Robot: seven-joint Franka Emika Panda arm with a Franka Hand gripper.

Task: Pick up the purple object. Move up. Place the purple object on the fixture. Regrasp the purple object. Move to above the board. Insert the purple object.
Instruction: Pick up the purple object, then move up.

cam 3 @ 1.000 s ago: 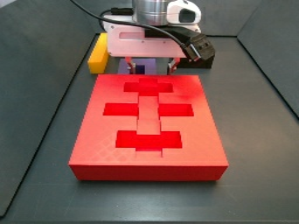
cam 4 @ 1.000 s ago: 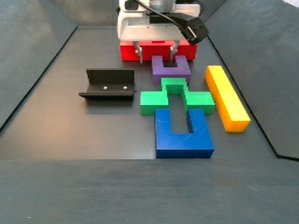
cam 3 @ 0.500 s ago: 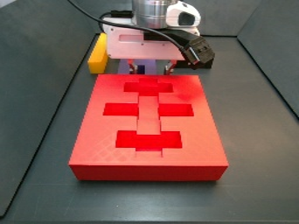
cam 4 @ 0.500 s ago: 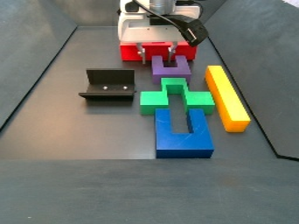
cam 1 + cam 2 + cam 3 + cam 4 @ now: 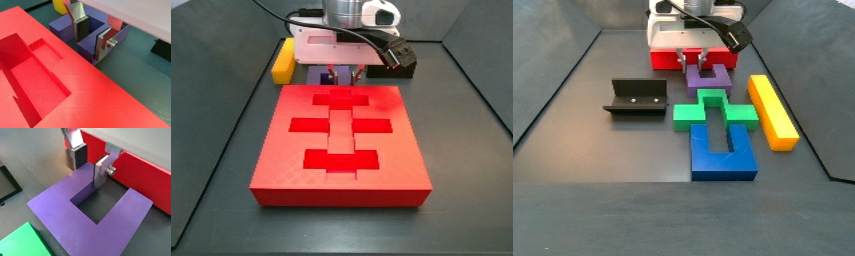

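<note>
Behind the red board (image 5: 339, 140), at its far edge, the gripper (image 5: 90, 163) was down low over the purple block (image 5: 90, 210). Its silver fingers (image 5: 105, 44) straddled one prong of the block, one plate in the notch and one outside, probably so a squeeze would catch that prong squarely. The pads were already pressing. The block lay flat on the floor just beside the board, near the green cross (image 5: 714, 111) and yellow bar (image 5: 772, 110). The fixture (image 5: 636, 97) stood apart, unused.
</note>
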